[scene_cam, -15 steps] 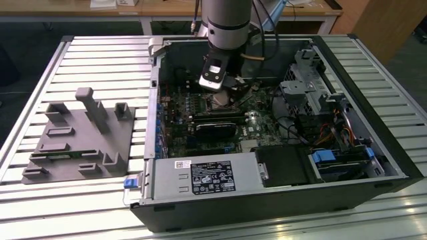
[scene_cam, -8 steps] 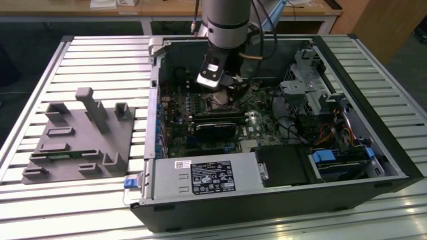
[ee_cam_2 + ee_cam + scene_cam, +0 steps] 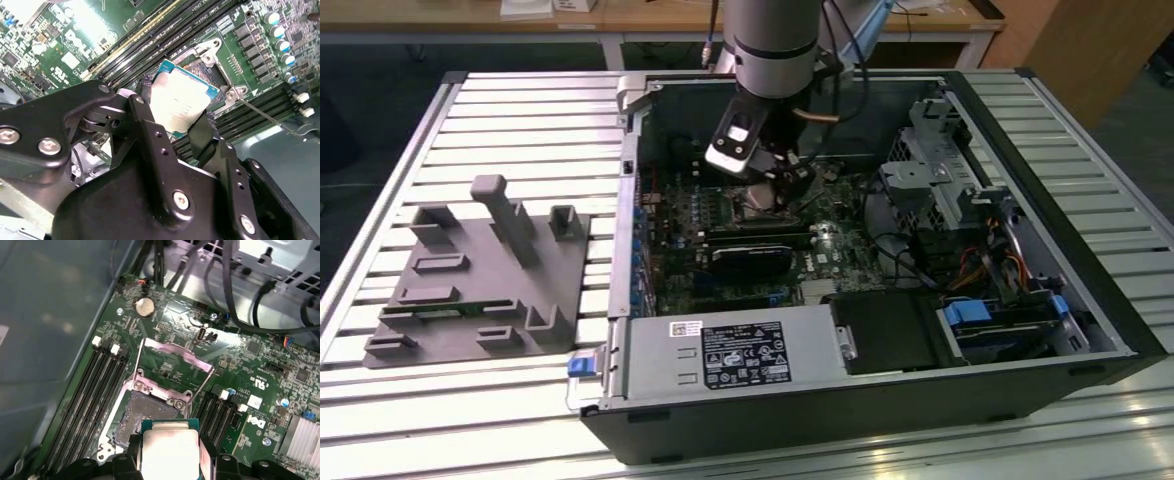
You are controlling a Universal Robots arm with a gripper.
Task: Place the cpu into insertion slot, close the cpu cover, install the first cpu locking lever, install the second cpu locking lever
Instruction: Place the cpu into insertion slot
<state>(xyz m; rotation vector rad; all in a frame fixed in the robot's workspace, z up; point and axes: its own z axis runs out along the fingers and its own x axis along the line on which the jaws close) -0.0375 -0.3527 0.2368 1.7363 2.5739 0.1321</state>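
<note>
My gripper (image 3: 175, 119) is shut on the cpu (image 3: 182, 102), a flat silvery square chip with a green edge, pinched by two opposite sides between the black fingers (image 3: 147, 107). In the first wrist view the cpu (image 3: 170, 450) hangs just above one side of the insertion slot (image 3: 142, 415), a dark square recess with a silver rim, partly covering it. The cpu cover (image 3: 175, 351), a thin silver frame, stands swung open beyond the slot. A thin wire locking lever (image 3: 265, 117) lies released beside the socket. In the exterior view the gripper (image 3: 767, 180) sits low inside the open computer case (image 3: 1107, 320).
Long black memory slots (image 3: 100, 385) flank the socket on both sides. Black cables (image 3: 240, 300) hang over the board's far edge. A black card (image 3: 754, 250), a power supply (image 3: 727, 355) and a drive bay (image 3: 947, 190) crowd the case. A grey fixture (image 3: 487, 270) stands at the exterior view's left.
</note>
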